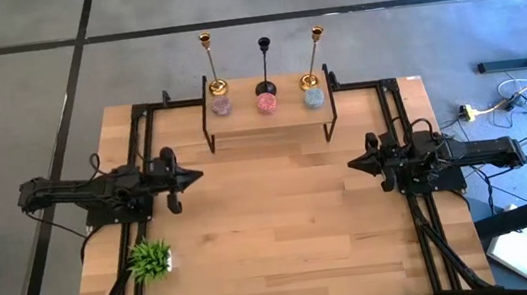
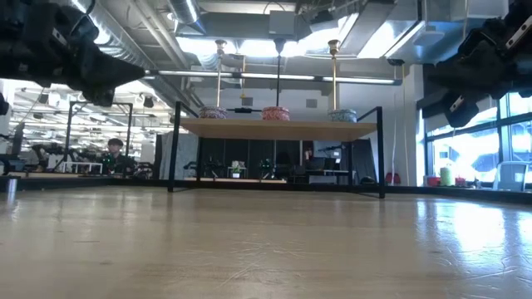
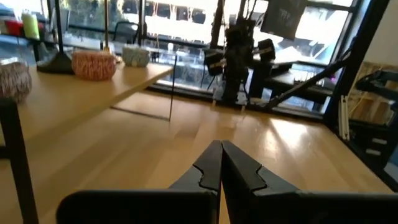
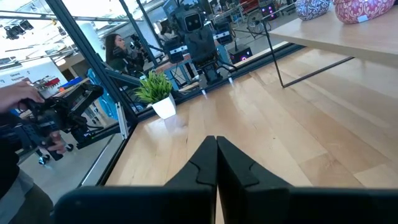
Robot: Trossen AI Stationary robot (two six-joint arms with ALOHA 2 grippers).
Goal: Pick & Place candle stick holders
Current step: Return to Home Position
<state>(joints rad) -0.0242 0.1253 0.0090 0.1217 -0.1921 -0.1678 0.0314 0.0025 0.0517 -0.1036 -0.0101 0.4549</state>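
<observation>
Table (image 1: 283, 226) is pale wood, smooth with a soft sheen in the low view; shelf (image 1: 271, 124) has the same wood on a matt black metal frame; gold candlesticks (image 1: 211, 65) look like polished metal, black candlestick (image 1: 265, 67) is matt; left gripper (image 3: 221, 149) and right gripper (image 4: 216, 143) are matt dark plastic, looks like.

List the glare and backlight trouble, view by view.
High view: even light; the left gripper and right gripper, both shut, show plainly at the table's sides. Low view: ceiling lights flare behind the candle stick holders, and window sheen lies on the table's right. Left wrist view: bright windows backlight the shelf. Right wrist view: little glare.
</observation>
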